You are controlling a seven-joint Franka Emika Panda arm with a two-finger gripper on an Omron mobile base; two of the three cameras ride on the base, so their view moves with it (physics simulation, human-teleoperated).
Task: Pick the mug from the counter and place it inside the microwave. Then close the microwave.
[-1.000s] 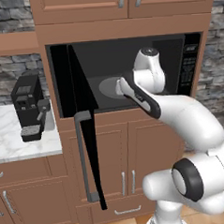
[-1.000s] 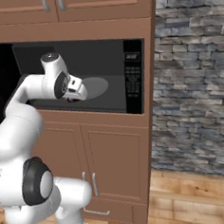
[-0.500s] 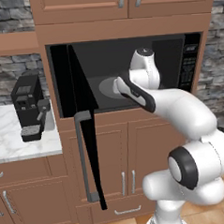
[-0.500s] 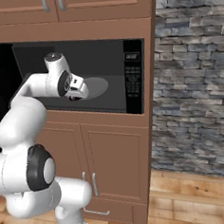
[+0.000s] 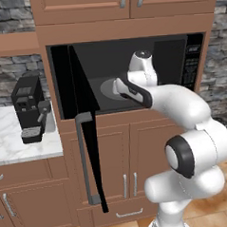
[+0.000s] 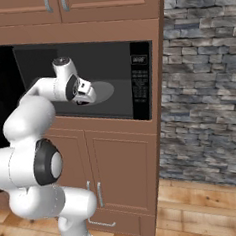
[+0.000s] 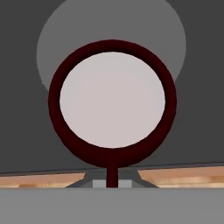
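Just inside the open microwave [image 5: 193, 58], above the near edge of its turntable [image 7: 52, 43], hangs the mug [image 7: 112, 103]. Its handle runs down between the jaws, which are clamped shut on it.

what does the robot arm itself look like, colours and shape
The arm is glossy white, built of thick rounded segments like swollen tubes. Dark grey to black rings and round caps mark the joints, seen clearly from the right base view. The last link ends in a white domed cap with a dark disc on top. No cables show, but small markings do. The hand is white, its jaws closed on the mug's handle.
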